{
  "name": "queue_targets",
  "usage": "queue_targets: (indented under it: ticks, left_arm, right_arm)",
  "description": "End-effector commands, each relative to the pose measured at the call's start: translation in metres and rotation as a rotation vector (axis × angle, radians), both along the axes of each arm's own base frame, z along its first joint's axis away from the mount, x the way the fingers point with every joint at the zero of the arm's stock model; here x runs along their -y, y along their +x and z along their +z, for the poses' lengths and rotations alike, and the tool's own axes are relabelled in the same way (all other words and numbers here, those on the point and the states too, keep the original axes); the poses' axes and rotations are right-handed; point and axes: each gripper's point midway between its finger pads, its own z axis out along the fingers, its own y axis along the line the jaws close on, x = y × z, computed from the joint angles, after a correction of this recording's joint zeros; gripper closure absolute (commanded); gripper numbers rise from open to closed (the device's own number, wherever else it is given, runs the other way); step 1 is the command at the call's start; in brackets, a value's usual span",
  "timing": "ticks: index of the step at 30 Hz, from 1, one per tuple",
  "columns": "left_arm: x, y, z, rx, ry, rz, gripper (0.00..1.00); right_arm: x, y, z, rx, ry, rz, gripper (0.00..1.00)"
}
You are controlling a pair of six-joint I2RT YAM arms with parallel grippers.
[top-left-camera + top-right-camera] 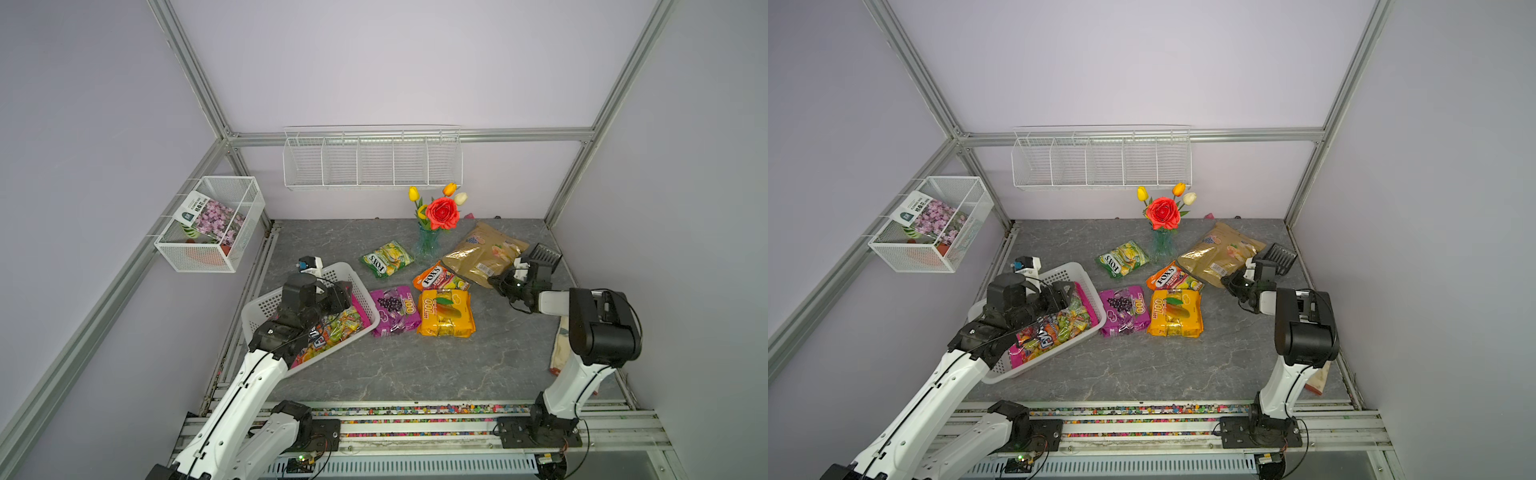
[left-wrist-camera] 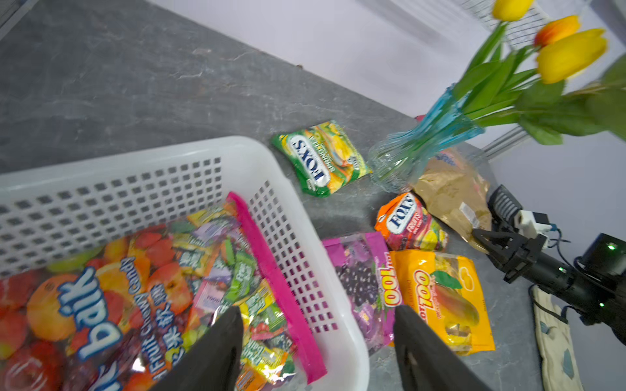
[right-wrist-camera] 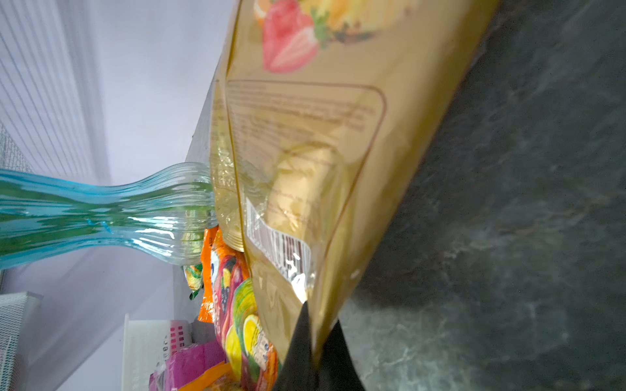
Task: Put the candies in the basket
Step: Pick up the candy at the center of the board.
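A: Nearest items?
B: White basket (image 1: 332,272), left front of the table (image 1: 415,374). Inside it: pink bag (image 1: 332,328), flat. Left gripper (image 2: 318,338) above the basket's near corner, jaws apart, empty.

A: Middle row?
B: Purple bag (image 1: 395,309), touching the basket's right rim. Orange mango bag (image 1: 446,313) just beside it. Orange FOX'S bag (image 1: 438,277) behind the mango bag, its far edge under the gold bag.

A: Right side?
B: Right gripper (image 3: 313,338), jaws clamped on the near corner of the gold bag (image 1: 482,253); whether that corner is off the table cannot be told.

A: Farthest?
B: Green FOX'S bag (image 1: 386,258), lying alone. Vase (image 1: 427,243) with flowers, between the green and gold bags.
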Motion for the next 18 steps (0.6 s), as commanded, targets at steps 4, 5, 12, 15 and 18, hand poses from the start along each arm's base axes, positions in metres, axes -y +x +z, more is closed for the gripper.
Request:
queue_targets:
  ticks: [4, 5, 12, 15, 18]
  left_arm:
    - [0.053, -0.002, 0.051, 0.279, 0.053, -0.271, 0.27]
    - [0.062, -0.003, 0.054, 0.308, 0.062, -0.310, 0.26]
    - [0.122, -0.022, 0.060, 0.487, 0.197, -0.574, 0.23]
    - [0.139, -0.032, 0.060, 0.547, 0.244, -0.676, 0.21]
    - [0.152, -0.039, 0.061, 0.589, 0.277, -0.755, 0.20]
  right_arm:
    - [-0.015, -0.007, 0.056, -0.003, -0.001, 0.001, 1.00]
    - [-0.016, -0.007, 0.064, -0.005, -0.011, -0.002, 1.00]
    - [-0.007, -0.014, 0.120, 0.019, -0.068, -0.063, 1.00]
    - [-0.006, -0.020, 0.144, 0.032, -0.073, -0.074, 1.00]
    - [-0.011, -0.026, 0.170, 0.065, -0.074, -0.063, 1.00]
